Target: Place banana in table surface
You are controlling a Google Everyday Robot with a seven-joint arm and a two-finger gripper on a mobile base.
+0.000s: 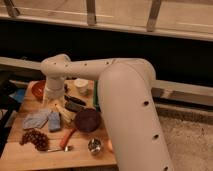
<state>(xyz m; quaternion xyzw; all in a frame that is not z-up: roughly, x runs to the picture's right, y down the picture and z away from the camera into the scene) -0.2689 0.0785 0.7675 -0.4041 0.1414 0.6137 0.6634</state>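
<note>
We see the gripper [54, 100] low over the left of the surface [25, 155], just by the banana [62, 113]. We can't tell whether it's open or gripping anything.

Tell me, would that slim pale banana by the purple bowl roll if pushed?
Probably not far: the slim pale yellow banana seems to lie flat on the light wooden tabletop, so it would likely slide or pivot. It looks small, so probably light. The claw hangs just behind it, beside the orange bowl.

1 gripper [54, 100] over tbl [30, 156]; 2 bowls [88, 120], 1 banana [63, 114]
</note>
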